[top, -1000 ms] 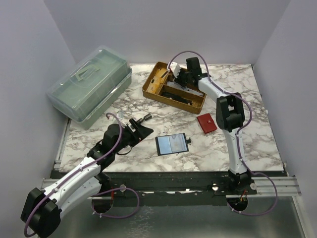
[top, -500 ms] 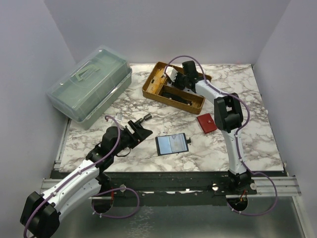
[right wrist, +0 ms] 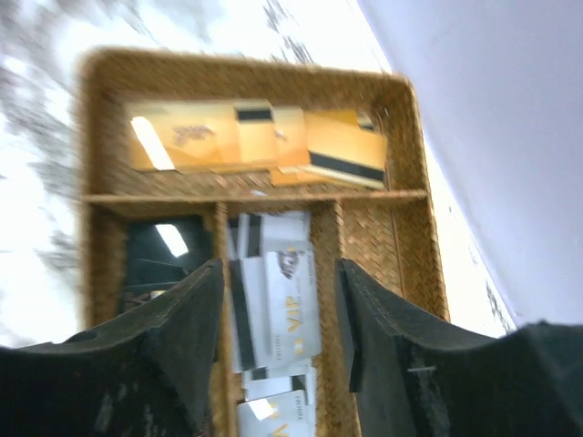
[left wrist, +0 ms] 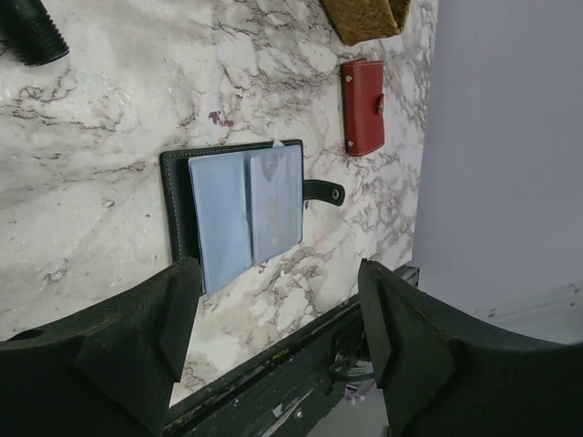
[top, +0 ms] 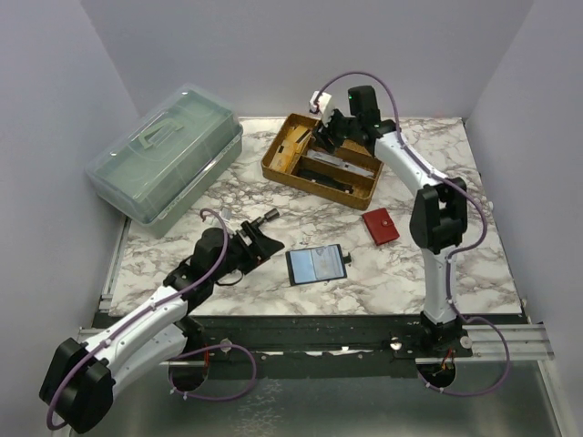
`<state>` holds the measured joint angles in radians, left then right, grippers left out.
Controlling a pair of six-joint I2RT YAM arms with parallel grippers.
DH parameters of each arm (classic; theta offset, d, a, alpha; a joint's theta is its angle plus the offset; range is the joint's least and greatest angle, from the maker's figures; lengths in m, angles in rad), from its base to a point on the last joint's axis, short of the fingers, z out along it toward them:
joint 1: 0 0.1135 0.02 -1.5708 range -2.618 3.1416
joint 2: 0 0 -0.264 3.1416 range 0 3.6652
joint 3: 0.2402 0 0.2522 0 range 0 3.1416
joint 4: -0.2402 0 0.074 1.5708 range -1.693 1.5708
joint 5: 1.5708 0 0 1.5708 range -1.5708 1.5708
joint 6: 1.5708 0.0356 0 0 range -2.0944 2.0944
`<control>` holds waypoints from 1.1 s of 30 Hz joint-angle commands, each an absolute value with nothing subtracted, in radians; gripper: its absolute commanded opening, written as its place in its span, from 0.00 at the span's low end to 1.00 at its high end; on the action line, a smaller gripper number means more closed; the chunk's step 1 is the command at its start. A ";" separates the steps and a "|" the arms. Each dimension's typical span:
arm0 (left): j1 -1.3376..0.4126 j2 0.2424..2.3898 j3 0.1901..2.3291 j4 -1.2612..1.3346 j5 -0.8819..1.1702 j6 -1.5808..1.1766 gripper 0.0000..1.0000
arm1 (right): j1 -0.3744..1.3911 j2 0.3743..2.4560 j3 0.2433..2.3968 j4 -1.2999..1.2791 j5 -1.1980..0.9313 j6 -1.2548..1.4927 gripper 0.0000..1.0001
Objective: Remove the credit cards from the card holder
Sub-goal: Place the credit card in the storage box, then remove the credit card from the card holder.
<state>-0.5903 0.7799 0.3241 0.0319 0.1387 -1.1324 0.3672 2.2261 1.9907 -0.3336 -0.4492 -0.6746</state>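
**left arm is the one lined up on the card holder, right one is off over the tray**

the card holder lies flat and open on the desk, near the front edge, about midway between the two arm bases. the credit cards left in it show as two pale blue-grey faces side by side inside the black cover. whether each face is one card or a stack can't be told from here.

the left pincer hangs just left of the holder with its jaws spread wide and nothing between them. in its own camera the holder sits straight ahead, right in the gap between the jaws. the holder's long side runs left to right across the desk, and its closing strap pokes out on the side away from that arm. so the near short edge faces the left pincer.

the right pincer is well away at the far side, hovering above the wicker tray. its jaws stand apart and empty. gold, white and dark cards lie in the tray's compartments below it.

a red wallet lies shut just beyond the holder on the right, not touching it.

judgement call: the left arm is clearly nearer, so the next grab looks like its job. it'd be a short reach forward and down onto the card edges.
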 commanded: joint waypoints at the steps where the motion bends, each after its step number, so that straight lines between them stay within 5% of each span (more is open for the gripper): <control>1: -0.587 0.833 0.382 0.050 0.198 -1.100 0.76 | 0.356 2.034 1.921 -0.483 -0.758 -0.565 0.59; 9: -0.597 0.978 0.433 0.100 0.271 -1.050 0.76 | 0.350 1.660 1.395 -0.581 -1.188 -0.468 0.60; 20: -0.684 1.176 0.498 0.225 0.264 -1.002 0.73 | 0.293 1.371 0.901 -0.393 -1.194 -0.298 0.60; 33: -0.791 1.240 0.525 0.245 0.095 -1.035 0.67 | 0.253 1.277 0.716 -0.200 -1.041 -0.091 0.53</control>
<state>-0.7643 1.2129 0.4980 0.2184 0.1722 -1.0199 0.2554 1.3060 0.7403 -0.3004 -1.1172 -0.2062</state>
